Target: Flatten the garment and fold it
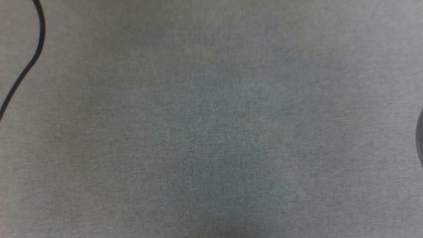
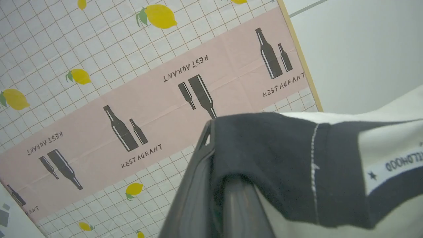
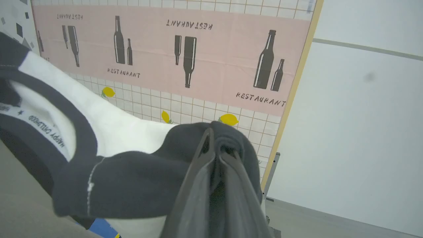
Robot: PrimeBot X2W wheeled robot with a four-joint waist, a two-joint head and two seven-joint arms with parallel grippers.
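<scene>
1 tape (image 3: 46,130) in the garment (image 3: 115,132) reads HAPPY CHILDHOOD; pink banner (image 3: 214,59), RESTAURANT.

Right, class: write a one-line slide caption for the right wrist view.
Right tool shut on black fabric of the garment, white body at left, before a pink bottle-print banner.

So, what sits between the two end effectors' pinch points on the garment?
Its black collar with white lettered neck tape; both wrist views show it. Left end effector and right end effector each pinch the garment directly.
</scene>
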